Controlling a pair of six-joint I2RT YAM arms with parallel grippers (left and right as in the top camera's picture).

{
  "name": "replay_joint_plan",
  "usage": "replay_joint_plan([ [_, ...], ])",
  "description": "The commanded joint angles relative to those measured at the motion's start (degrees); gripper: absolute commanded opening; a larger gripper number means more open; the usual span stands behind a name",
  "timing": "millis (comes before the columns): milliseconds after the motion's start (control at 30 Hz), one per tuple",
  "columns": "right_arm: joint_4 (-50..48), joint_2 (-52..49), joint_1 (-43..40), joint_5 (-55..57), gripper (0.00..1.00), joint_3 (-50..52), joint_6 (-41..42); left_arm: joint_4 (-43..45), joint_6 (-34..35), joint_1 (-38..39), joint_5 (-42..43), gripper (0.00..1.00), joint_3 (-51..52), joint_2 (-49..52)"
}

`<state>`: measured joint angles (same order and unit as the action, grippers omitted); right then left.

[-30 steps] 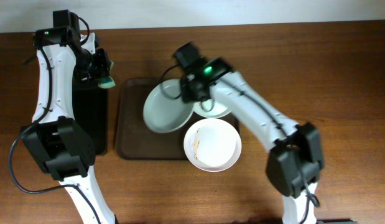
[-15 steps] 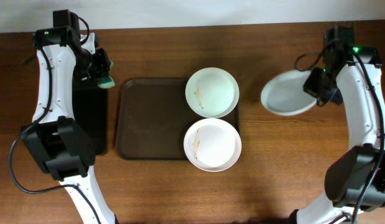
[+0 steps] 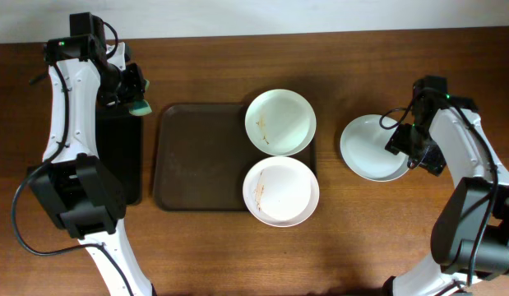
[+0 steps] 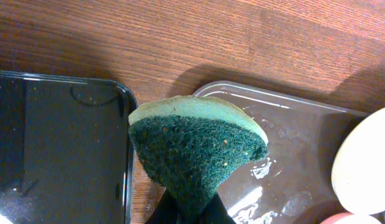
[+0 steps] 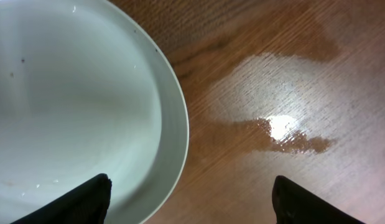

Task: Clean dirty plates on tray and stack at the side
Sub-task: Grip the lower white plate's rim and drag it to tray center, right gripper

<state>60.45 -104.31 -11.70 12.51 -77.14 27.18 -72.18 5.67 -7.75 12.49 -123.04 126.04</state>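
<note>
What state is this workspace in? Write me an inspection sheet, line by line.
Surface: wooden table, wet-looking patch beside the third plate.
Job's things: upper plate and lower plate, both brown-smeared, on the brown tray's right side; third plate on the table, right of the tray.
Clutter: black tray left of the brown tray.
Hands: left hand shut on green sponge; right hand open, astride the third plate's rim.
Cables: black cable looped off the left arm.
Surroundings: pale strip along the far edge.

left arm [image 3: 67,107] and right arm [image 3: 466,146]: white links, black joints, loose black cables; green light [image 3: 63,43] on left; right gripper [image 5: 193,202] has black fingers [image 5: 86,200]
</note>
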Motion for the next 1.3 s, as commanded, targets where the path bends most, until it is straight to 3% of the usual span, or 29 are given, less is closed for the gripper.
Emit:
replay_joint_plan([
  [0,3.4,0.2,0.3,-6.3,0.83,-6.9,-2.6,0.2,0.7,-0.3,-0.3,0.01,-0.7,-0.2],
  [167,11.1,4.4,6.4,-28.9,0.82,-11.9,-4.9,0.2,0.7,-0.3,-0.3,0.01,-0.7,-0.2],
  [233,14.3,4.3,12.2,-28.0,0.80,-10.8,-4.8,0.4,0.7,-0.3,-0.3,0.01,-0.7,-0.2],
  [300,14.8,4.3,17.5,-23.6,0.77,-7.6,0.5,0.5,0.7,-0.3,-0.3,0.01,-0.7,-0.2],
  [433,8.7,4.3,26.7,-22.3,0.49,1.7,6.3,0.6,0.7,-0.3,-0.3,0.01,-0.7,-0.2],
  [533,2.2,4.2,31.6,-21.2,0.45,7.8,9.4,0.5,0.7,-0.3,-0.3,0.01,-0.7,-0.2],
  [900,-6.0,3.5,35.4,-16.7,0.28,15.1,9.4,0.5,0.7,-0.3,-0.3,0.01,-0.7,-0.2],
  [1033,-6.1,3.4,35.4,-16.8,0.11,15.2,9.4,0.8,0.7,-0.3,-0.3,0.01,-0.7,-0.2],
  [1267,-7.9,3.3,39.0,-16.6,0.10,16.0,9.4,1.0,0.7,-0.3,-0.3,0.01,-0.7,-0.2],
])
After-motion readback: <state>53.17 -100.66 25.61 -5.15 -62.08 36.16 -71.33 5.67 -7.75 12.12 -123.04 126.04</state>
